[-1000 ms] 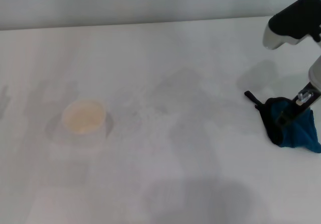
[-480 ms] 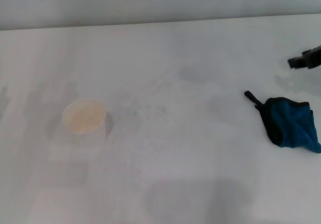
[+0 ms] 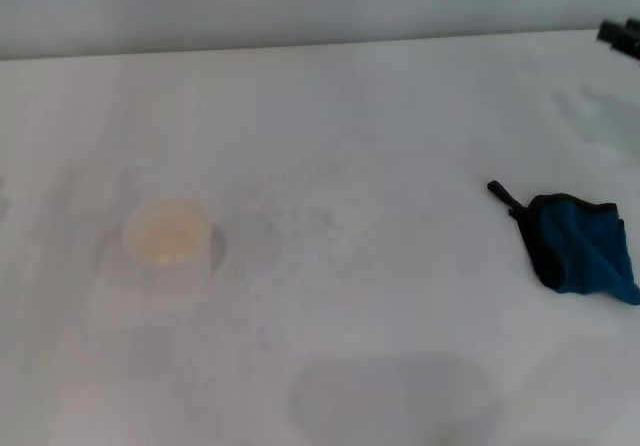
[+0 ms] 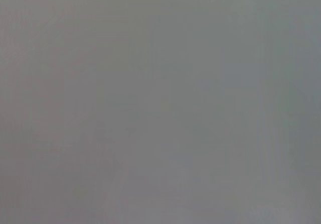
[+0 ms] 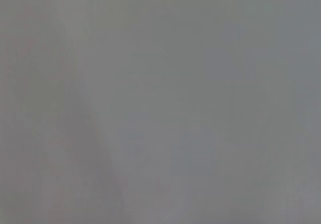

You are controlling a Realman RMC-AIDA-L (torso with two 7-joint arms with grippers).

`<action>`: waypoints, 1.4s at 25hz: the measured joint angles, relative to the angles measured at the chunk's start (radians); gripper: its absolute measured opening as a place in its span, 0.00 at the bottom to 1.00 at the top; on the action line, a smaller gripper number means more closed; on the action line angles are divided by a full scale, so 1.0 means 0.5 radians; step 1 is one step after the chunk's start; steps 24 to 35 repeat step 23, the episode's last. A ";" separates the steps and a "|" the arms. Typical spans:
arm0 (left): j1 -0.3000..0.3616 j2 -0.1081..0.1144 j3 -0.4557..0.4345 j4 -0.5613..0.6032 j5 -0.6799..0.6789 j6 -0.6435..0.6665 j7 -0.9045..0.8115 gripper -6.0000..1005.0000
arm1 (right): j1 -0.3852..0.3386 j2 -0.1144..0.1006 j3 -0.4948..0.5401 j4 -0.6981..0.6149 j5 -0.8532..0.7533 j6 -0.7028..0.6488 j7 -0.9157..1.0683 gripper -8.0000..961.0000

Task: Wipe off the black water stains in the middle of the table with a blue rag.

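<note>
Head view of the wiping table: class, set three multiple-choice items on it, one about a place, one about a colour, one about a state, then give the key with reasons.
1. Where does the blue rag lie on the table?
A. On the robot's right side
B. On the robot's left side
C. Inside the cup

2. What colour is the rag's trim and loop?
A. Red
B. Black
C. Yellow

3. What is the state of the rag?
A. Spread flat
B. Held in the air
C. Bunched up, lying loose

Key: 1 A, it sits near the right edge, far from the paper cup. 2 B, a dark border shows. 3 C, it lies crumpled with no gripper touching.
</note>
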 joint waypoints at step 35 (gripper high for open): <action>0.013 -0.004 0.006 -0.018 -0.129 -0.006 -0.067 0.87 | -0.024 0.005 0.520 1.369 1.461 0.239 -2.615 0.46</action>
